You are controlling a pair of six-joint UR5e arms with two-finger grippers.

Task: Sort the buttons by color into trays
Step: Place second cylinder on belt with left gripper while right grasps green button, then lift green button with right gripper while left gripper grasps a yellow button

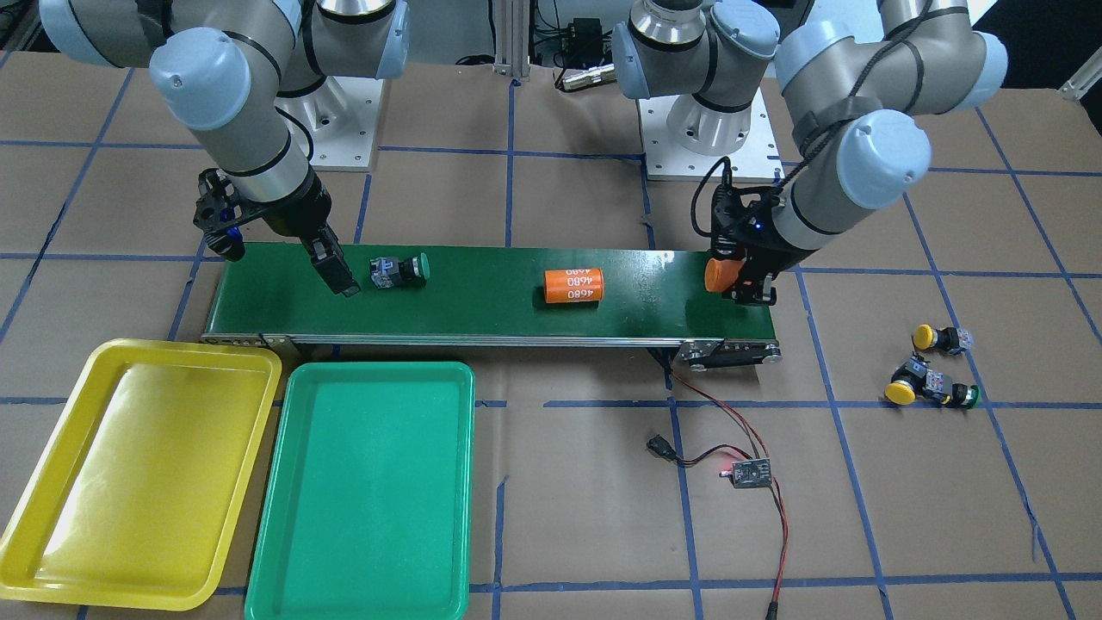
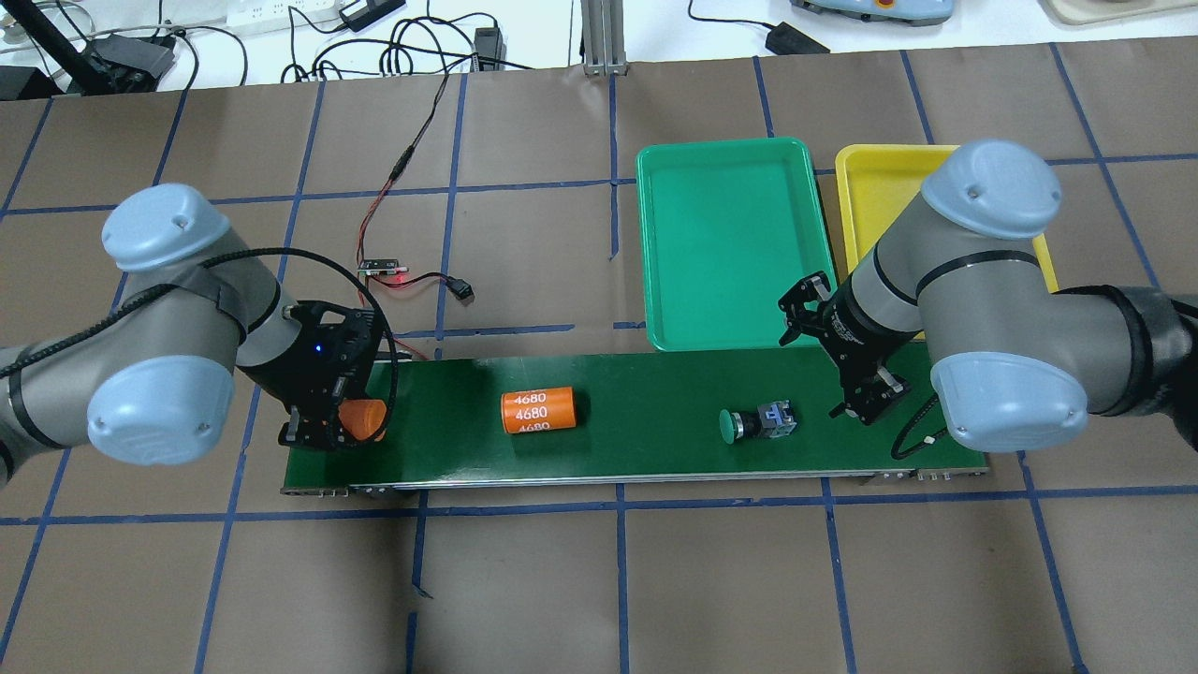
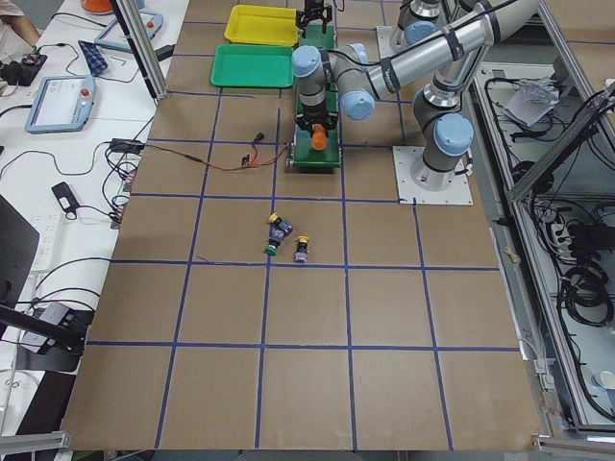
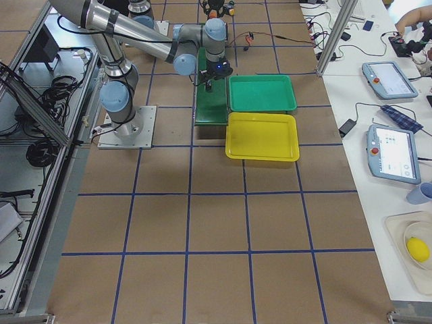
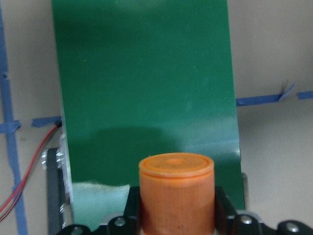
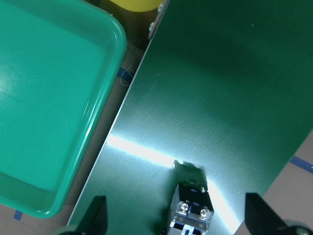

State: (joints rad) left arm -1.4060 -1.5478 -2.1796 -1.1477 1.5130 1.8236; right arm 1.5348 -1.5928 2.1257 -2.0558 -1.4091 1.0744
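A green button (image 1: 399,270) lies on its side on the conveyor belt (image 1: 499,314); it also shows in the overhead view (image 2: 758,423). My right gripper (image 1: 340,280) is open just beside it, and its fingers (image 6: 95,215) stand wide on either side of the button (image 6: 190,208) in the right wrist view. My left gripper (image 1: 747,293) is shut on an orange cylinder (image 5: 176,191) over the belt's other end. Two yellow buttons (image 1: 938,337) (image 1: 908,386) and a green one (image 1: 966,398) lie on the table. The yellow tray (image 1: 52,525) and green tray (image 1: 370,517) hold nothing.
A second orange cylinder marked 4680 (image 1: 573,285) lies mid-belt. A small circuit board with red and black wires (image 1: 747,472) lies in front of the belt. The arm bases (image 1: 715,129) stand behind the belt.
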